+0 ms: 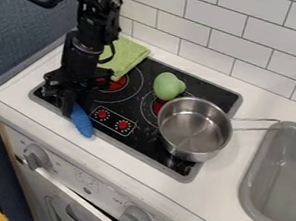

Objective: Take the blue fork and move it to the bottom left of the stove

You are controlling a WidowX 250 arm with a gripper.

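The black gripper [69, 98] hangs low over the left corner of the black stove [187, 168]. Right by it, touching or nearly so, is the blue fork [82, 120], a thick ribbed blue piece lying at a slant across the stove's front-left edge. Its lower end points toward the counter front, left of the red knobs. The fork's upper end is hidden behind the gripper, and whether it is held cannot be made out.
A metal pot [194, 129] stands at the stove's right side, its handle toward the grey sink [252, 190]. A green pear-like object [168, 86] sits behind the pot. A folded green cloth [126, 55] lies over the back-left edge, near the arm. Tiled wall behind.
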